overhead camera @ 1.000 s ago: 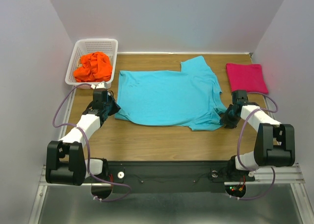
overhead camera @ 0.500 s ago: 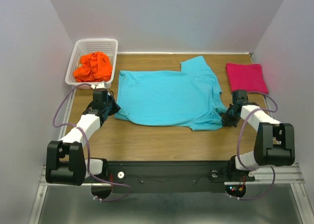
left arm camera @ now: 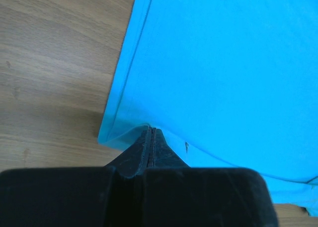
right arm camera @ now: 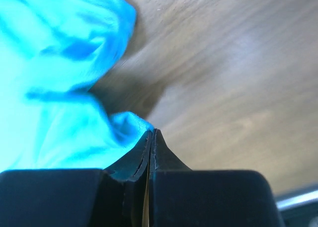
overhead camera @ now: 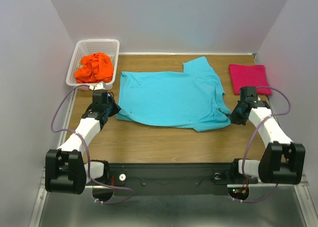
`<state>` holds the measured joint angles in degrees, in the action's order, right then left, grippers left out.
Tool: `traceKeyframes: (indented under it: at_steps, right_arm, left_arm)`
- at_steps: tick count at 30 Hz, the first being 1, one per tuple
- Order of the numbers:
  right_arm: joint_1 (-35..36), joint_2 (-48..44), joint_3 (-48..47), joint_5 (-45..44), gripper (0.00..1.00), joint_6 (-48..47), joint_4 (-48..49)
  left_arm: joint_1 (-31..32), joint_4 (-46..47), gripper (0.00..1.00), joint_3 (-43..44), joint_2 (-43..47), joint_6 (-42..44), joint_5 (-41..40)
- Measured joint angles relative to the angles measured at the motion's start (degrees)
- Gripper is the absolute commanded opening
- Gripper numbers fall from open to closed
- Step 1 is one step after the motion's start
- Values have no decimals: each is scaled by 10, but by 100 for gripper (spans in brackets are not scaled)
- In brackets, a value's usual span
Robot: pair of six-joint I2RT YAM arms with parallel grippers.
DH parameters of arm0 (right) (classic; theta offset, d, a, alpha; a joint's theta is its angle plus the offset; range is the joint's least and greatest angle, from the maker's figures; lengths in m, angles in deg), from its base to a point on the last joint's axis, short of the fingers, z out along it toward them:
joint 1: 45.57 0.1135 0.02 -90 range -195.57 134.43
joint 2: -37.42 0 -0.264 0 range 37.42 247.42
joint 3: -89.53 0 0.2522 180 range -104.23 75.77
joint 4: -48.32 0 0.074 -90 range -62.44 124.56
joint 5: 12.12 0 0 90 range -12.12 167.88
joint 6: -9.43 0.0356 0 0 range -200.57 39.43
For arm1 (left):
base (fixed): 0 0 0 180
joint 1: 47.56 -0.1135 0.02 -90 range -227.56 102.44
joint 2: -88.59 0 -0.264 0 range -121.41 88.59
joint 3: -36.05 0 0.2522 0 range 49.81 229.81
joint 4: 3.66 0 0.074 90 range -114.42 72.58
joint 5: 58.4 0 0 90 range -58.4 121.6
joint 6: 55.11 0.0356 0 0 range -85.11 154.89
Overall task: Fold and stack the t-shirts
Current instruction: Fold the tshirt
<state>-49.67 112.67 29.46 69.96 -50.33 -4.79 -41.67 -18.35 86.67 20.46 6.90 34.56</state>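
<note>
1. The soft turquoise-blue cloth t-shirt (overhead camera: 169, 98) lies spread on the wooden table (overhead camera: 149, 137); I judge it light, limp and prone to sag.
2. My left gripper (overhead camera: 115, 109) is clamped on its near-left hem corner.
3. My right gripper (overhead camera: 232, 116) pinches the near-right corner.

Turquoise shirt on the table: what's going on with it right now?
Both arms have hold of the turquoise t-shirt, which lies spread on the wooden table. The left gripper is shut on its near-left hem corner, and the right gripper is shut on a bunched bit at its near-right corner. No fold is made yet. The magenta t-shirt lies folded at the far right, and the orange t-shirt sits crumpled in the white lattice basket at the far left.
</note>
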Motion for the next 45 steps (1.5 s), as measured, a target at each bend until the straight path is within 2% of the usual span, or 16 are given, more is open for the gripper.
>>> traceKeyframes:
  at_steps: [5,11,21,27,34,39,45]
  right_arm:
    - [0,-111,-49,-3,1,0,-98]
    - [0,-214,-60,13,1,9,-206]
    - [0,-297,-87,70,0,30,-336]
    - [0,-337,-106,127,1,41,-361]
    - [0,-332,-106,127,1,40,-378]
    - [0,-267,-152,86,0,17,-373]
    - [0,-197,-167,70,1,-17,-319]
  left_arm:
    - [0,-19,0,0,21,-12,-7]
    - [0,-39,0,-1,35,-23,-14]
    - [0,-79,0,-2,65,-25,-14]
    - [0,-94,0,-8,81,-25,-10]
    - [0,-106,0,-9,89,-25,-10]
    - [0,-118,0,-9,99,-24,-24]
    - [0,-117,0,-9,97,-18,-35]
